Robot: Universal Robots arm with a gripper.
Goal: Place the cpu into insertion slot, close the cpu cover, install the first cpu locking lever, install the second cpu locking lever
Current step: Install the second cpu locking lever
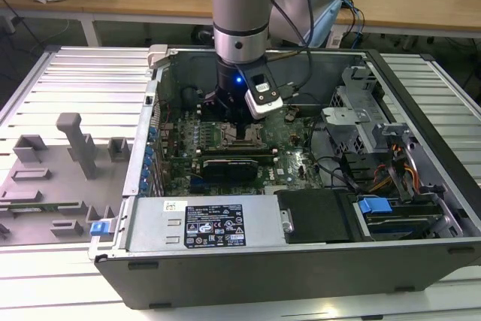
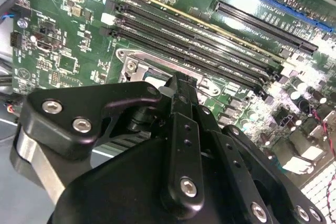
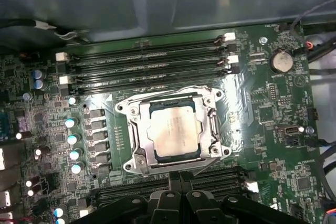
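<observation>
The cpu point(image 3: 173, 129), a silver-grey square chip, lies flat in the insertion slot point(image 3: 148, 109), whose dark frame peeks out around it. The cpu cover point(image 3: 137, 132), a silver metal frame with a window, is down over the chip's edges. A thin metal lever point(image 3: 214, 124) runs along one side of the cover. My gripper point(image 3: 180, 176) hangs just beside the socket with its black fingers pressed together and nothing between them. In the second wrist view the gripper point(image 2: 181, 83) stands over the cover's edge point(image 2: 157, 65). In the exterior view the gripper point(image 1: 239, 119) is low inside the computer case above the socket point(image 1: 242, 139).
Long black memory slots point(image 3: 147, 72) flank the socket on two sides. A coin battery point(image 3: 281, 61) and a row of capacitors point(image 3: 73, 140) stand nearby. A black vented card point(image 1: 233, 165), the power supply point(image 1: 203, 223) and drive cables point(image 1: 391, 163) crowd the case. Grey fixtures point(image 1: 75, 144) sit outside.
</observation>
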